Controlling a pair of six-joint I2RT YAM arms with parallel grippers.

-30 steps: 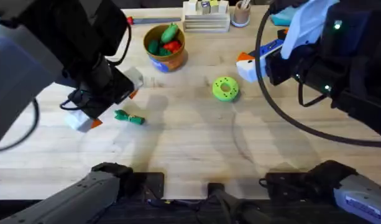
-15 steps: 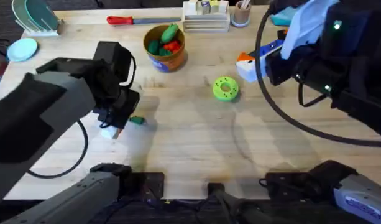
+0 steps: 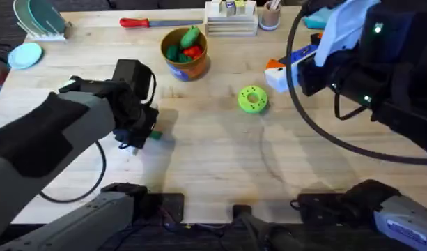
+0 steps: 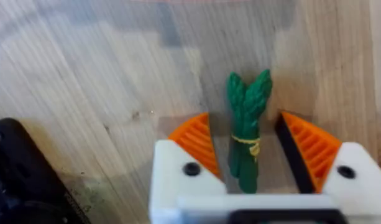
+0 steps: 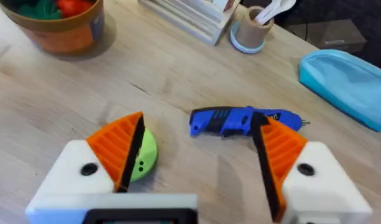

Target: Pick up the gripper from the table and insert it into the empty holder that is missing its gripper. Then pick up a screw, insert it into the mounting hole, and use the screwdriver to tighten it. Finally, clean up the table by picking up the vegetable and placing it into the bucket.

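The vegetable (image 4: 246, 134), slim and dark green with a yellow band, lies flat on the wooden table (image 3: 213, 153). My left gripper (image 4: 252, 149) is open and straddles it, one orange pad (image 4: 193, 142) on either side and neither touching. From overhead, the vegetable's tip (image 3: 154, 135) pokes out beside the left gripper (image 3: 134, 141). The bucket (image 3: 186, 54) stands at the back holding green and red toy vegetables. My right gripper (image 5: 199, 158) hangs open above the blue screwdriver (image 5: 240, 119), holding nothing. The loose gripper, the empty holder and the screw are out of view.
A green ring disc (image 3: 253, 99) lies mid-table, with my right gripper to its right. A red-handled file (image 3: 145, 22), a white rack (image 3: 230, 19) and a cup (image 3: 270, 17) line the far edge. A blue pouch (image 5: 347, 63) lies beyond the blue screwdriver.
My left arm has swung right and come down, bringing its open gripper around the vegetable, which has not moved. The right arm has stayed still.
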